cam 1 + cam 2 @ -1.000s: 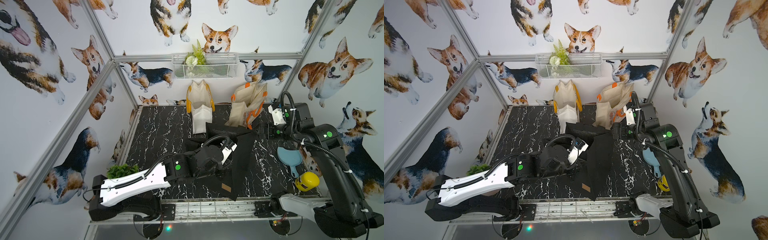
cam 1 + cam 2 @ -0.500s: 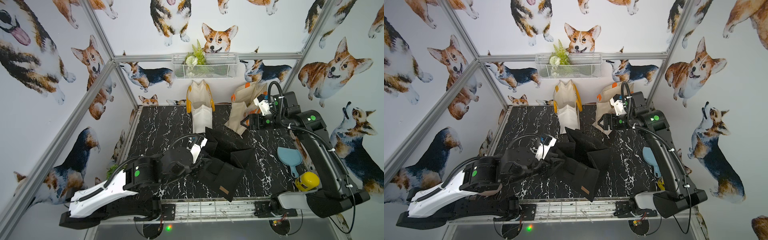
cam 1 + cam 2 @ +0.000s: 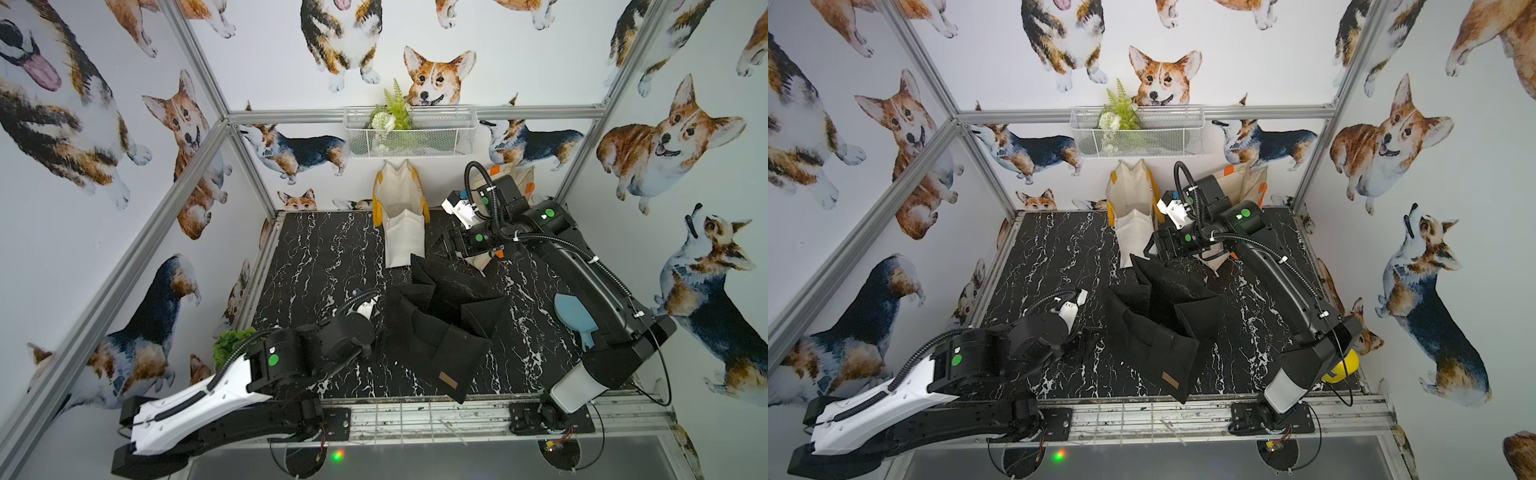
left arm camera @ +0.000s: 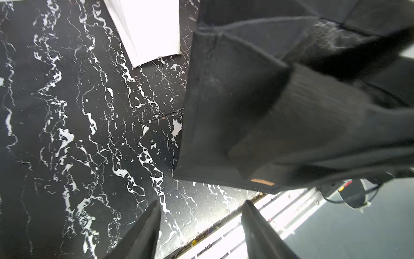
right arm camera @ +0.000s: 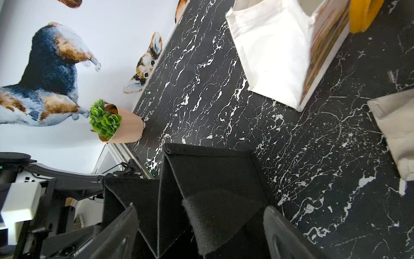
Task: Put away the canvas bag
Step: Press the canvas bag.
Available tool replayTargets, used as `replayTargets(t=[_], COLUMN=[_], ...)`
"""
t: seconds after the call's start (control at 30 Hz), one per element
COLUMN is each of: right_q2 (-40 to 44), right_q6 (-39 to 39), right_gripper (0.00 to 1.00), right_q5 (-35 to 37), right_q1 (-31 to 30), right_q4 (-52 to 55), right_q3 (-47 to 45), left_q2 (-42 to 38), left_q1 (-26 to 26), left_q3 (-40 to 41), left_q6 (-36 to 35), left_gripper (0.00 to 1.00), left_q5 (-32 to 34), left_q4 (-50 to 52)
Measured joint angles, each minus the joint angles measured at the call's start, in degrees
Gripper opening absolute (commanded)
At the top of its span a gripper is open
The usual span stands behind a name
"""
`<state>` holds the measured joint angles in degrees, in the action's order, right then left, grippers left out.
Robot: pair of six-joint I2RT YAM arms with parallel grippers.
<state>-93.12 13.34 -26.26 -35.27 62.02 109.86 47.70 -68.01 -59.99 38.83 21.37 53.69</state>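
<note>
**A:** Where is the canvas bag?

**B:** The black canvas bag [image 3: 436, 328] lies slumped and creased on the marble surface [image 3: 316, 257]. Its mouth gapes and its walls are folded in on themselves. A tan label [image 3: 448, 380] sits at its corner nearest my bases. Both top views show it resting on the surface, not lifted.

**A:** And your jaws?

**B:** My left jaws stand apart with nothing between them, just beside the bag's edge on the side of my left arm [image 3: 291, 357]. In the left wrist view only bare surface shows in the gap, and the bag [image 4: 235, 101] sits clear of them. My right jaws, at the tip of my right arm [image 3: 594, 286], are spread wide over the bag's far end. In the right wrist view a folded flap of the bag [image 5: 212, 213] shows between them. They are not closed on it, but I cannot tell whether either one touches the cloth.

**A:** What is around the bag?

**B:** Beyond it a white tote [image 3: 401, 216] with yellow handles stands upright, its foot near the bag's far edge. A cream tote [image 3: 521, 176] with orange trim is also beyond the bag, partly hidden by my right arm. To the bag's right lies a pale blue handled tool [image 3: 575, 316]. Well off to its left stands a small potted plant [image 5: 116, 125].
</note>
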Motion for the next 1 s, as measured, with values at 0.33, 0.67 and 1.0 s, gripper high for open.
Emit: replayTargets(t=[0.33,0.67,1.0], right_q2=[-0.57,2.01,1.07], right_q6=[-1.38,-0.24,-0.98], right_gripper=[0.89,0.88,0.86], right_q5=[0.94,2.99,10.21], right_q1=[-7.37,-11.39,-16.33], right_q4=[-0.02,-1.36,0.98], right_q3=[-1.33,-5.64,-3.06], left_q2=[1.51,8.59,11.5], left_q1=[16.22,20.79,22.03], left_q3=[5.49,5.14,4.37], left_q6=[-3.65,-6.27,-7.15], left_gripper=[0.61,0.61,0.61], left_q5=[-12.87,-20.26,-22.16], left_q4=[-10.21,-18.18,-21.31])
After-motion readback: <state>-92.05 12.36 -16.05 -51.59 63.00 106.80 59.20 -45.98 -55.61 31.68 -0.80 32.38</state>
